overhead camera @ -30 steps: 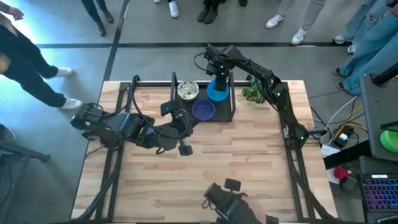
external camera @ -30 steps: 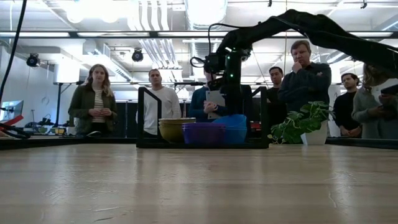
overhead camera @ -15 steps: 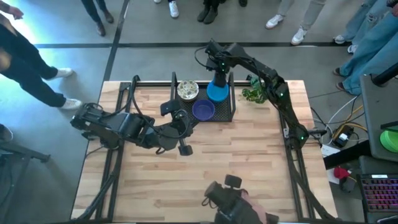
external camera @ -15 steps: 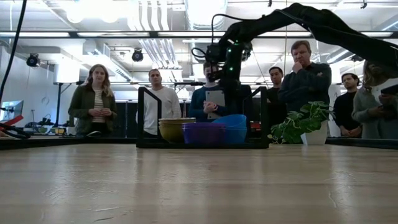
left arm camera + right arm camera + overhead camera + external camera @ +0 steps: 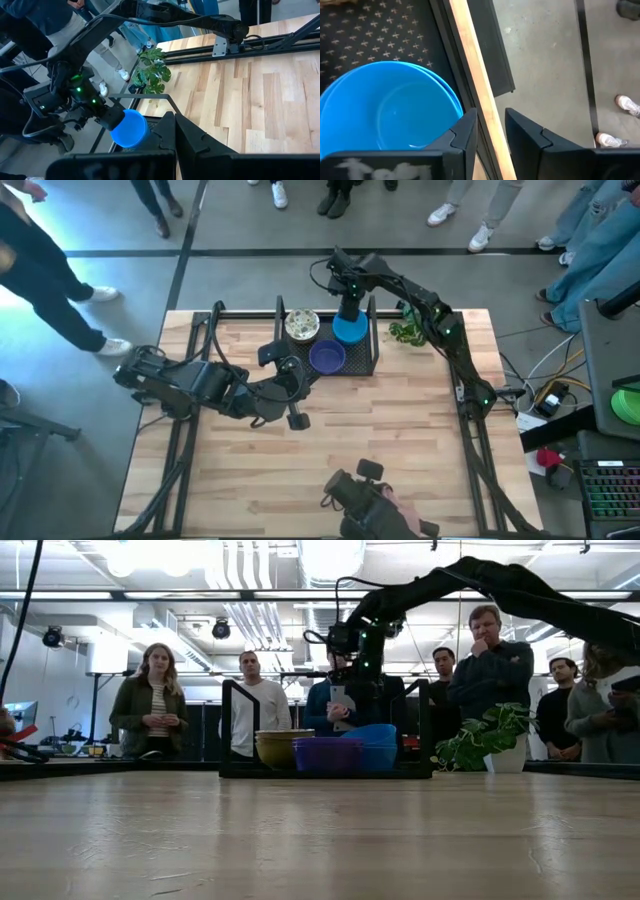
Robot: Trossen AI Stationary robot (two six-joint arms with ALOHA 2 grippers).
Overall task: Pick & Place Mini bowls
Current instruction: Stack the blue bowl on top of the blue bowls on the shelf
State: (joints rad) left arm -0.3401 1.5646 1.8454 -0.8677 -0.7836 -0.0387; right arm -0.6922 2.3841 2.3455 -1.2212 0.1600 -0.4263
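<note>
A black mesh tray (image 5: pixel 366 362) at the table's far edge holds three stacks of mini bowls: cream speckled (image 5: pixel 302 326), purple (image 5: pixel 327 357) and bright blue (image 5: pixel 350 329). The low view shows them side by side, cream (image 5: pixel 283 747), purple (image 5: pixel 327 753) and blue (image 5: pixel 376 745). My right gripper (image 5: pixel 491 134) is open and hangs over the far side of the blue stack (image 5: pixel 390 112). One finger (image 5: pixel 464 131) stands just outside its far rim, and the table's edge shows between the two fingers. My left gripper (image 5: pixel 297 418) lies shut near the table's middle, away from the bowls.
A green leafy plant (image 5: pixel 407 330) stands right of the tray. The tray's upright black handles (image 5: pixel 227 725) rise at both ends. Several people stand beyond the far edge (image 5: pixel 150 700). A person's hand with a dark device (image 5: pixel 365 498) is at the near edge. Bare wood (image 5: pixel 400 440) lies in front of the tray.
My right gripper rose a little above the blue bowls, then came back down to about its earlier height over the stack's far side. The bowls and my left arm have kept still. The hand with the device at the near edge has shifted slightly.
</note>
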